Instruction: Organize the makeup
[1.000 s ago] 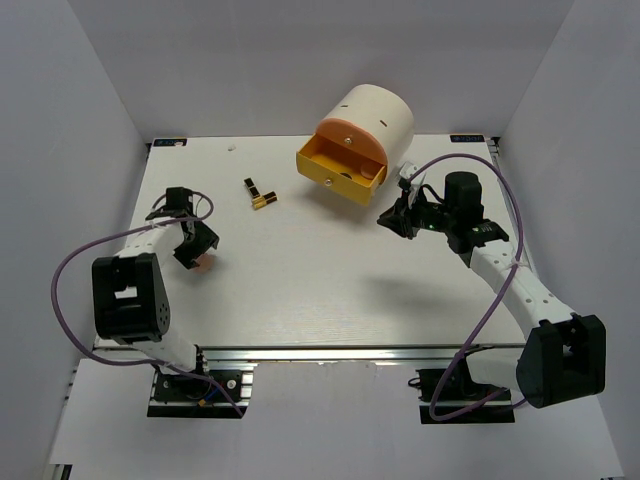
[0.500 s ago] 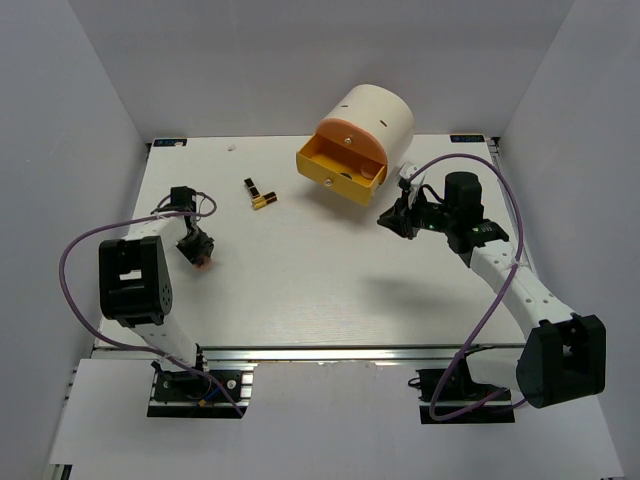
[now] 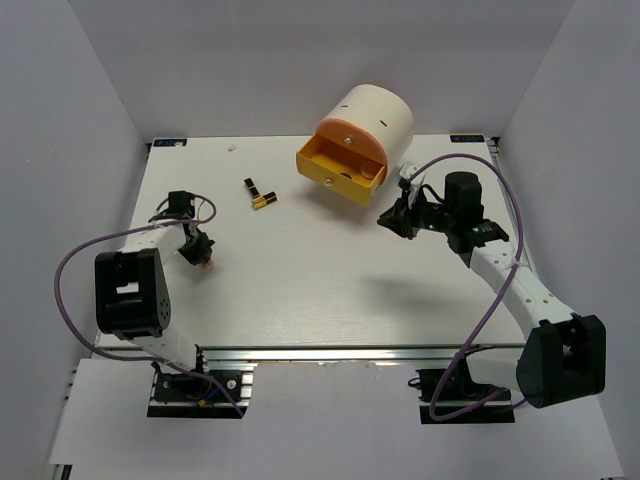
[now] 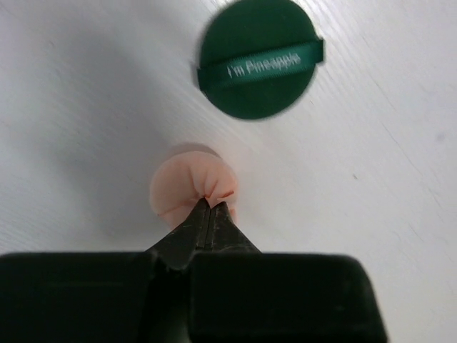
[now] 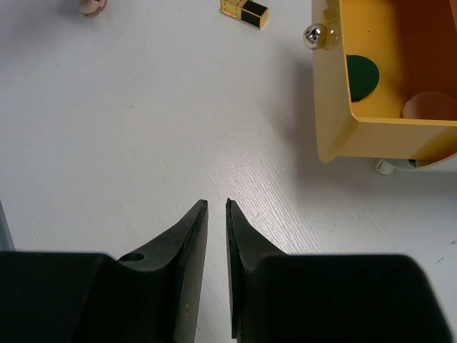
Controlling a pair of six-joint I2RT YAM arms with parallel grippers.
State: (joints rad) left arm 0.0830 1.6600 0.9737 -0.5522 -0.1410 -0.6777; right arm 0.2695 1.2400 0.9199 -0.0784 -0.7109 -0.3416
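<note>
A peach round piece [image 4: 187, 187] lies on the white table, and my left gripper [image 4: 213, 205] is shut on its puckered near edge. Just beyond it lies a dark green disc [image 4: 258, 58] with a printed band. In the top view the left gripper [image 3: 198, 254] is at the table's left side, with the peach piece [image 3: 205, 265] at its tip. Two black-and-gold lipstick tubes [image 3: 259, 194] lie further back. My right gripper [image 5: 216, 206] hovers over bare table near the yellow drawer [image 5: 334, 107], its jaws a narrow gap apart and holding nothing.
The cream cylinder [image 3: 375, 115] stands at the back with its yellow drawer [image 3: 340, 165] pulled open. Inside the drawer lie a green disc [image 5: 361, 74] and a peach round piece [image 5: 428, 106]. A silver knob [image 5: 312, 35] sticks out from the drawer front.
My left gripper has closed on the peach round piece, and its wrist has shifted slightly. The right arm has not moved.
</note>
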